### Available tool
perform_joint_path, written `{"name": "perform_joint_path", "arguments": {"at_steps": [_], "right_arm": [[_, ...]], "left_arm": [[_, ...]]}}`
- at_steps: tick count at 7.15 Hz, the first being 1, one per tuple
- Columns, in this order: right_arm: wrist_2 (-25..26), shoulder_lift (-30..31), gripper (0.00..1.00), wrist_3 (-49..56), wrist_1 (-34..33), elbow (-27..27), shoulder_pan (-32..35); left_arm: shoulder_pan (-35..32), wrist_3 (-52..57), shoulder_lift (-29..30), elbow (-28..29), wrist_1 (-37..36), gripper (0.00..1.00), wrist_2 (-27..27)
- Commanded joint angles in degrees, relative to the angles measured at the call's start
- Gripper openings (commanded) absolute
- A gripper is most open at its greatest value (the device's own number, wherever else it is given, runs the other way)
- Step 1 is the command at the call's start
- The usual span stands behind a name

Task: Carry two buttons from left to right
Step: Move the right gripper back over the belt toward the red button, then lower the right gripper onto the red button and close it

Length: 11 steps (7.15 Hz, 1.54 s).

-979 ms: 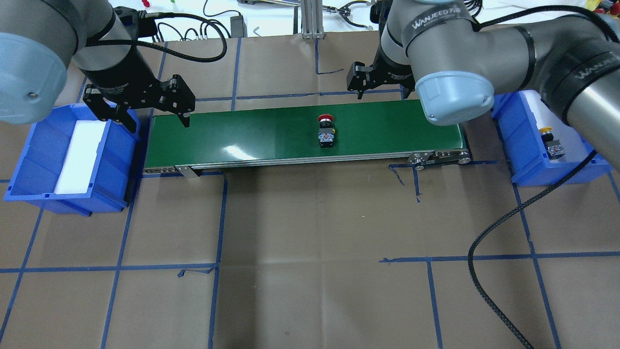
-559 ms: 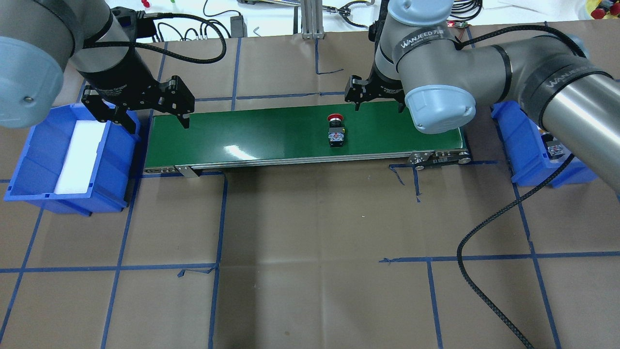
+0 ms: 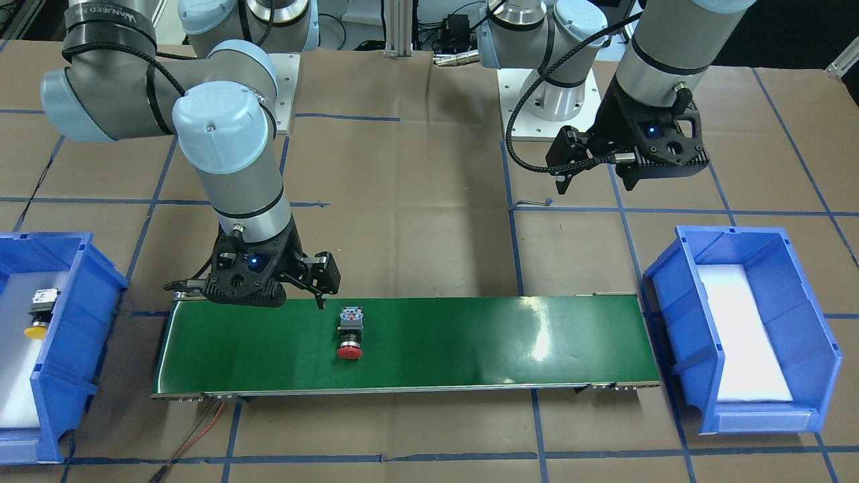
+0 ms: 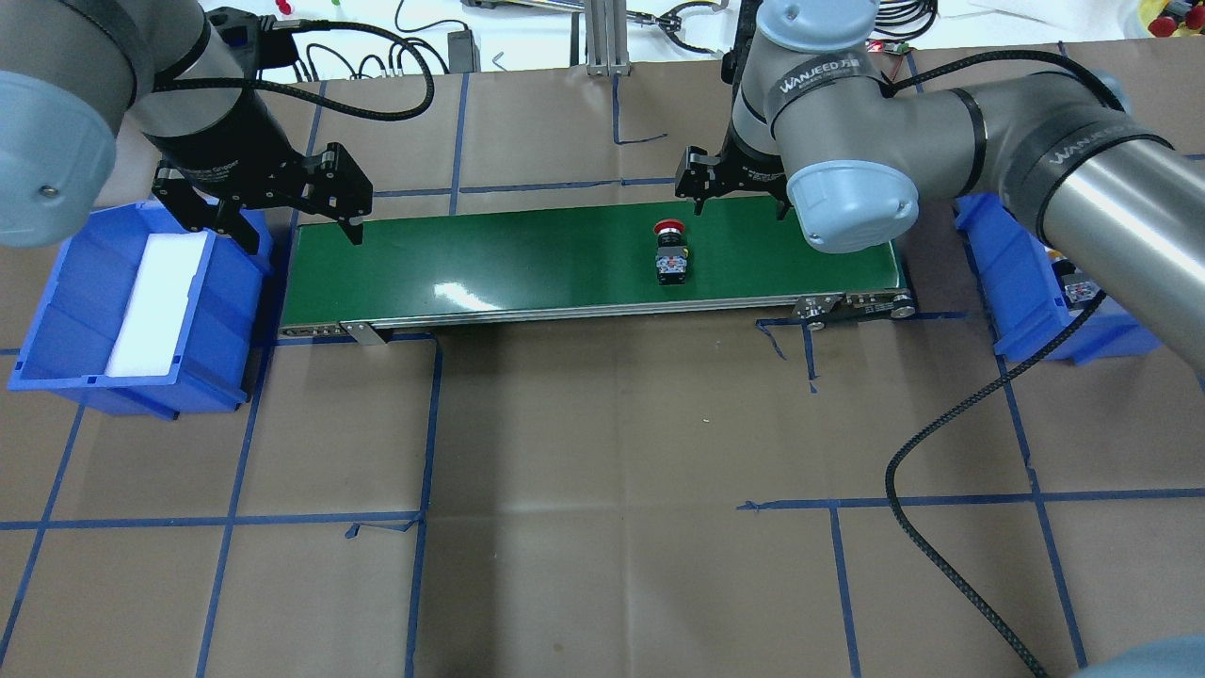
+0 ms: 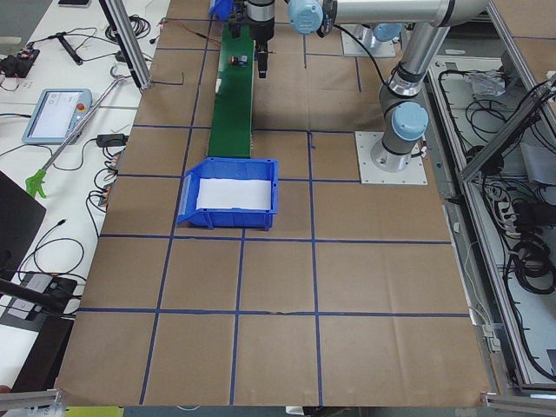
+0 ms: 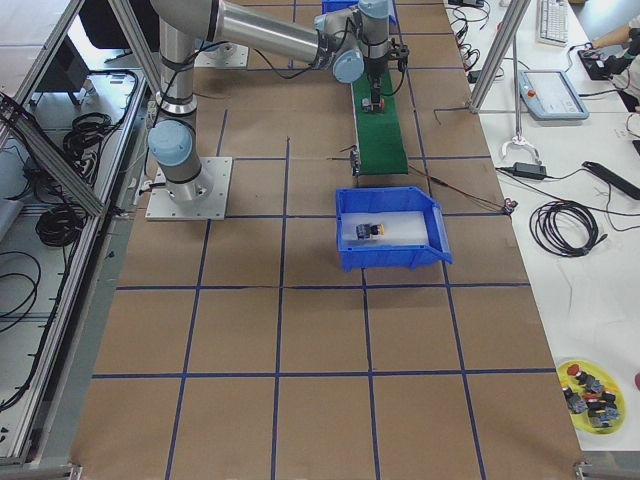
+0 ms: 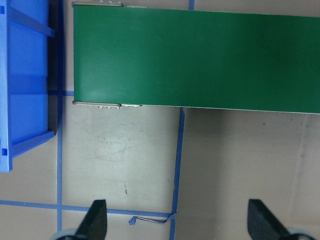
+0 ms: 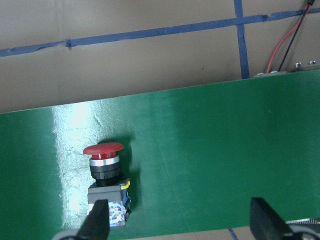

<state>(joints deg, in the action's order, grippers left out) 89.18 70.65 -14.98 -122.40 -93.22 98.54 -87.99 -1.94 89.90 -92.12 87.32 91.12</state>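
Observation:
The red button (image 4: 670,252) (image 3: 350,334) lies on its side on the green belt (image 4: 518,254), right of the middle. My right gripper (image 4: 737,193) (image 8: 180,225) hangs open over the belt's far edge, just right of the button. In the right wrist view the red button (image 8: 105,175) sits by one fingertip, outside the gap. The yellow button (image 3: 39,315) (image 6: 370,231) lies on white foam in the right blue bin (image 3: 67,282). My left gripper (image 4: 301,231) (image 7: 179,222) is open and holds nothing, above the belt's left end beside the left blue bin (image 4: 85,311).
The left blue bin holds only a white foam pad (image 4: 155,301). A black cable (image 4: 941,452) loops over the brown table at the right. Red and black wires (image 3: 201,429) trail from the belt's end. An aluminium post (image 4: 602,38) stands at the back.
The red button has travelled to the right along the belt. My right arm came down over the belt's right part, its gripper still open. The left gripper stayed still.

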Motion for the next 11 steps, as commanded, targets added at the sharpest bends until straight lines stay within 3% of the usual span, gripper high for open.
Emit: {"name": "perform_joint_path", "arguments": {"at_steps": [1, 8, 9, 11], "right_arm": [[-0.6, -4.2, 1.0, -0.7, -0.1, 3.0, 0.0], [-0.9, -6.7, 0.98, -2.0, -0.1, -0.8, 0.5], [-0.8, -7.0, 0.86, -1.9, -0.1, -0.9, 0.5], [-0.7, -7.5, 0.37, -1.5, 0.8, -0.4, 0.4]], "left_arm": [[0.0, 0.0, -0.1, 0.0, 0.0, 1.0, -0.1], [0.8, 0.5, 0.0, 0.0, -1.5, 1.0, 0.1], [0.8, 0.5, 0.1, 0.0, -2.0, 1.0, 0.1], [0.8, 0.4, 0.1, 0.0, -2.1, 1.0, 0.2]]}}
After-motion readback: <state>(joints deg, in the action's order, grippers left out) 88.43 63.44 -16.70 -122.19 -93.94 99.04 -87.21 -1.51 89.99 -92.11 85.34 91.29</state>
